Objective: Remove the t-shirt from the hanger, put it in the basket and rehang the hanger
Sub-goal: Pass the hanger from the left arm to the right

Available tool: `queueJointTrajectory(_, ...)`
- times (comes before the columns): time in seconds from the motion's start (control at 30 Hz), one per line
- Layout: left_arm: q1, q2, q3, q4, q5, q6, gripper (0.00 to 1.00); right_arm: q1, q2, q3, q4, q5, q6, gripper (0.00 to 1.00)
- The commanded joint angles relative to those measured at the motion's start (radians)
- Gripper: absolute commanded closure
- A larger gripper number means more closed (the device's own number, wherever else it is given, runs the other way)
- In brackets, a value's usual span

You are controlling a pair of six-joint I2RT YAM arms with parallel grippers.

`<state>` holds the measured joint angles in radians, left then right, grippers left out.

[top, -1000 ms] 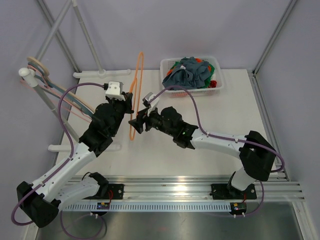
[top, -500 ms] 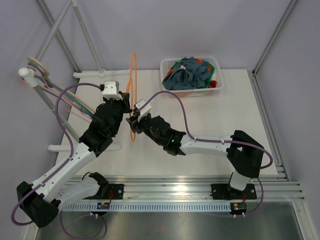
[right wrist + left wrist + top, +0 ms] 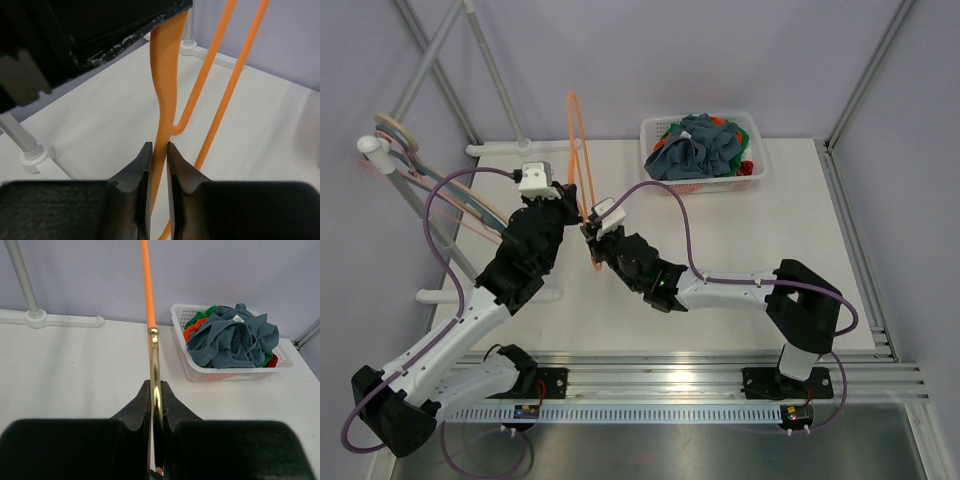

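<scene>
- Right tool (image 3: 156,147): jaws pressed onto the flat orange strip of the hanger (image 3: 167,60), pinching it. Risk: the grip sits on a thin, smooth strip, which could twist or slide out under a sideways pull.
- Left tool (image 3: 155,387): jaws closed on the hanger's metal stem, with the orange rod rising above them. Risk: 2 tools hold 1 rigid frame, so unmatched motion could bend it or strain the stem joint.
- Hanger: bare, held upright over the counter (image 3: 75,370) between the 2 tools. Risk: if 1 tool lets go, it pivots on the other and may drop.
- Cable (image 3: 665,185): loops just beside the hanger. Risk: it could snag on the frame.
- T-shirt (image 3: 230,342): grey-blue bundle in the basket (image 3: 220,374) at the counter's far right, well apart from the hanger. Removal looks complete. Risk: a swinging hanger could catch the basket rim.
</scene>
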<state>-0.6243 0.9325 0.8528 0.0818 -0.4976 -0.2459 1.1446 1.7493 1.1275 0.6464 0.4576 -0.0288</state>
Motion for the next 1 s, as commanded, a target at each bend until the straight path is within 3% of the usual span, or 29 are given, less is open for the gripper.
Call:
queueJointTrajectory(0.0,-0.005,-0.024,0.040,0.044,0.001,-0.010,0.92,0.003,-0.054,0.002,0.076,0.052,-0.016,1.00)
queueJointTrajectory(0.07,-0.005,-0.021,0.040,0.044,0.011,-0.009,0.85,0.003,-0.062,0.000,0.070,0.055,-0.013,1.00)
queueJointTrajectory(0.23,-0.005,-0.015,0.043,0.039,0.028,-0.007,0.77,0.001,-0.080,0.003,0.045,0.056,-0.002,1.00)
queueJointTrajectory(0.6,-0.005,-0.024,0.045,0.035,0.151,0.028,0.38,0.000,-0.082,0.060,-0.071,0.072,-0.002,1.00)
queueJointTrajectory(0.97,-0.005,-0.035,0.048,0.027,0.174,0.050,0.32,-0.052,-0.116,0.063,-0.180,-0.042,0.053,1.00)
